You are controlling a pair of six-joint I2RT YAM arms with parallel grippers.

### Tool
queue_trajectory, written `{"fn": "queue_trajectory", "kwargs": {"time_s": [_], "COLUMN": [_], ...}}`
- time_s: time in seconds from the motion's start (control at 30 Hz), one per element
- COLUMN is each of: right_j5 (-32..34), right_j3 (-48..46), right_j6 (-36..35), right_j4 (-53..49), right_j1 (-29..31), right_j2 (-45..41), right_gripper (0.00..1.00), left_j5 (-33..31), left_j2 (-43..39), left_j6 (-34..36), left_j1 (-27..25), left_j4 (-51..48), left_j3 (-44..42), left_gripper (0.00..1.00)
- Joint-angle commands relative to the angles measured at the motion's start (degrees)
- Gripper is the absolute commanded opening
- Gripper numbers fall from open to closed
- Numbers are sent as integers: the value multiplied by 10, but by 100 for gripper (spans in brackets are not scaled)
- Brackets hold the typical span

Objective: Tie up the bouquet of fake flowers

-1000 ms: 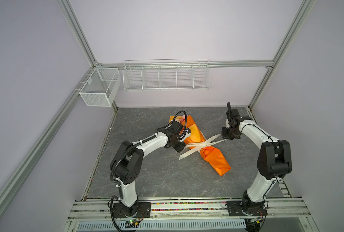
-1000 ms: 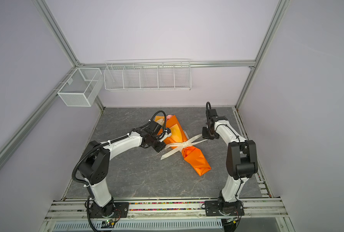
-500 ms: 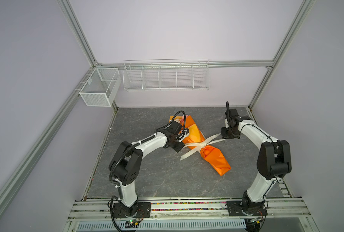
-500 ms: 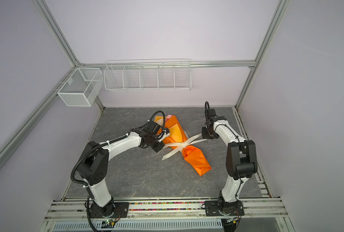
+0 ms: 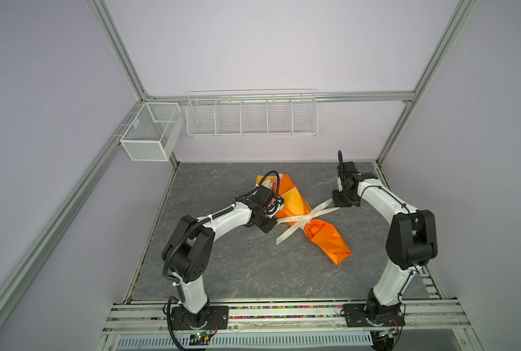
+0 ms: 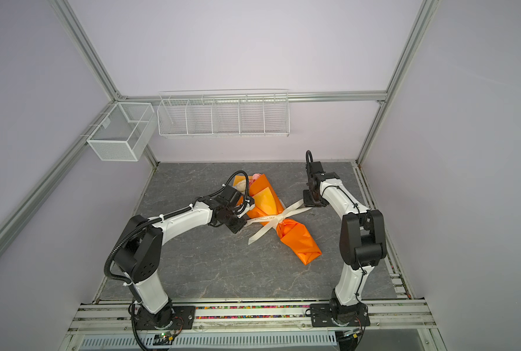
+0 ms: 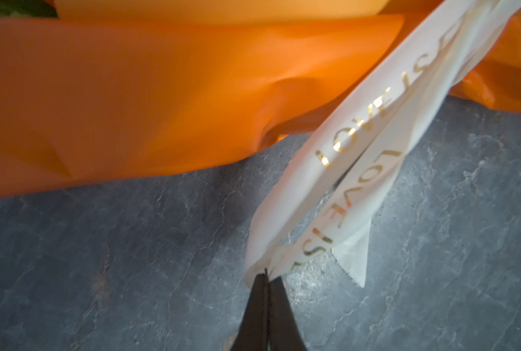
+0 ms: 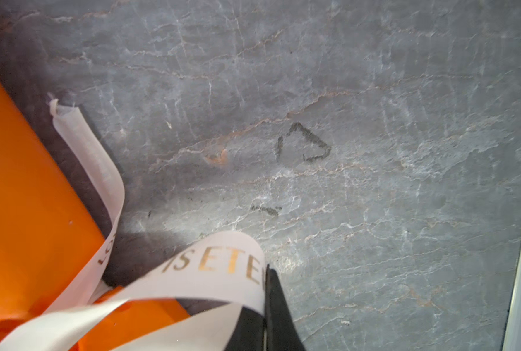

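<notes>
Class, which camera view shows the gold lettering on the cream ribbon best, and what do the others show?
The left wrist view: the cream ribbon is close, LOVE IS clear on two strands. In the right wrist view the ribbon shows only cut-off letters. In both top views the ribbon is too small to read.

bouquet of fake flowers (image 5: 326, 240): orange-wrapped, diagonal on table (image 5: 222, 267), blooms far-left | cream ribbon (image 5: 289, 232): crossed at its waist | ends: reach left gripper (image 5: 271, 225), right gripper (image 5: 337, 203)
</notes>
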Motion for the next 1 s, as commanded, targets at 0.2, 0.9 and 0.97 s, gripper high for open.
{"fn": "queue_trajectory", "kwargs": {"time_s": [0.2, 0.9, 0.97], "right_j5": [18, 299, 286], "right_j3": [11, -30, -26], "right_j6": [-15, -121, -115], "right_j4": [-5, 79, 74], "right_j1": [1, 123, 119], "right_j2": [-3, 1, 4], "right_gripper": [7, 7, 7], "left_j5": [-11, -48, -50], "left_j2": [-28, -49, -52], "left_j6": [4, 5, 5], "left_j1": [4, 5, 5], "left_j4": [-9, -12, -13], "left_j3": [-17, -59, -67], "left_gripper": [0, 0, 0]}}
